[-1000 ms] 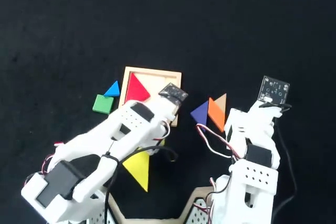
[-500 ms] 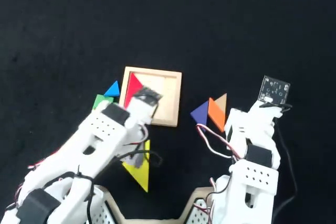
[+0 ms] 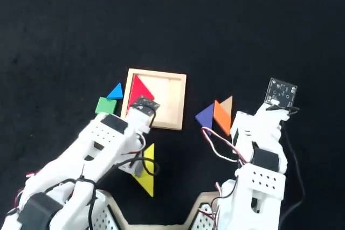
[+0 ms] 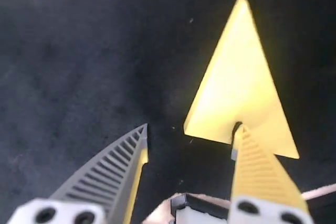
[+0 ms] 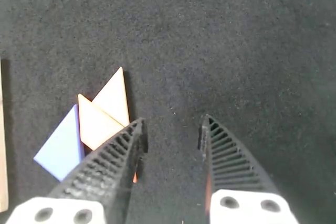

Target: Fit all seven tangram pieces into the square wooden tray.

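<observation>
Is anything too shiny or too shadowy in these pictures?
Left wrist view: the yellow triangle glows pale under strong light. High view: the wooden tray is evenly lit, and the black table swallows any shadows.

One triangle (image 3: 139,91) in tray (image 3: 171,103); another triangle (image 3: 147,179) before it

Nothing here can be read. The small dark circuit board (image 3: 282,93) on the right arm carries pale specks, too small to make out as letters or numbers. The wooden tray (image 3: 171,100) and the yellow triangle (image 4: 239,93) show plain faces.
</observation>
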Available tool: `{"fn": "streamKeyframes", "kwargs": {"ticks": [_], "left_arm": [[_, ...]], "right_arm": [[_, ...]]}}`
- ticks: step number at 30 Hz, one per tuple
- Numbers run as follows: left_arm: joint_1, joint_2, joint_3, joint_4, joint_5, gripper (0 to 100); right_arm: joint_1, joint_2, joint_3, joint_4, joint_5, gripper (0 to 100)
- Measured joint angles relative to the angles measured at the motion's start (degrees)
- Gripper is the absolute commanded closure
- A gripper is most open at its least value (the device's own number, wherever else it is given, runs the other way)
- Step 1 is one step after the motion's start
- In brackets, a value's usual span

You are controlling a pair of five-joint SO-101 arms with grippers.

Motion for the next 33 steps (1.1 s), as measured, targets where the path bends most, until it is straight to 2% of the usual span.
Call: {"fn": "streamKeyframes", "kwargs": {"ticks": [13, 20, 33], "left_arm": [[3.78, 26.37, -16.62, -0.97, 3.08, 74], [10.11, 29.45, -21.54, -0.53, 6.68, 74], [10.2, 29.54, -21.54, -0.53, 7.03, 74]], "right_arm": [[-3.34, 0.0, 0.09, 0.7, 0.0, 83.1], [-3.6, 0.0, 0.09, 0.7, 1.41, 83.2], [-3.78, 0.0, 0.09, 0.7, 3.78, 83.2]]}}
